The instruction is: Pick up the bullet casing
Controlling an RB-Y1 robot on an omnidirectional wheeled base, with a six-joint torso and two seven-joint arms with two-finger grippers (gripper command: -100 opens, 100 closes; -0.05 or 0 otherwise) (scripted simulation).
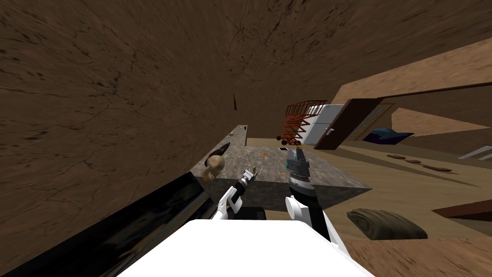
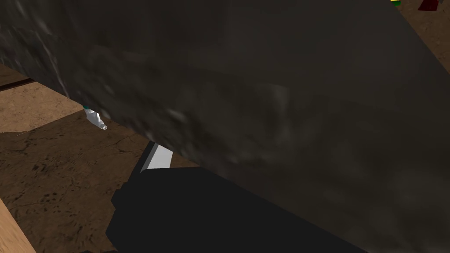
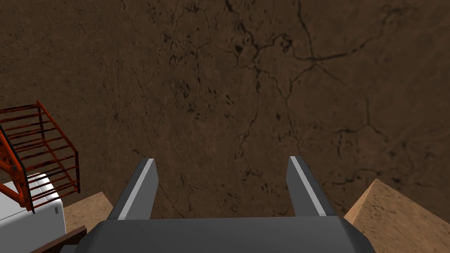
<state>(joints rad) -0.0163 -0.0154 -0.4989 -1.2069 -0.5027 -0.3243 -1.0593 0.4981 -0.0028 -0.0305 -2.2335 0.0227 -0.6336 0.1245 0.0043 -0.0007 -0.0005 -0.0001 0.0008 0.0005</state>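
Tiny brass-yellow bullet casing [image 1: 281, 173] lying on mottled grey tabletop [image 1: 254, 161], shape too small to tell

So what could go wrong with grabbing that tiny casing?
The left gripper sits close against a dark grey surface, so it may scrape. On the grey tabletop lie a far orange speck and a near yellow speck; it could take the wrong one or flick it away. The pale round object beside that arm might get knocked.

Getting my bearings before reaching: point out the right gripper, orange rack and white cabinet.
right gripper [image 3: 222, 159], right wrist view, midway between its open fingertips
orange rack [image 3: 16, 180], right wrist view, on its thick slanted strut
white cabinet [image 3: 30, 224], right wrist view, on its flat face
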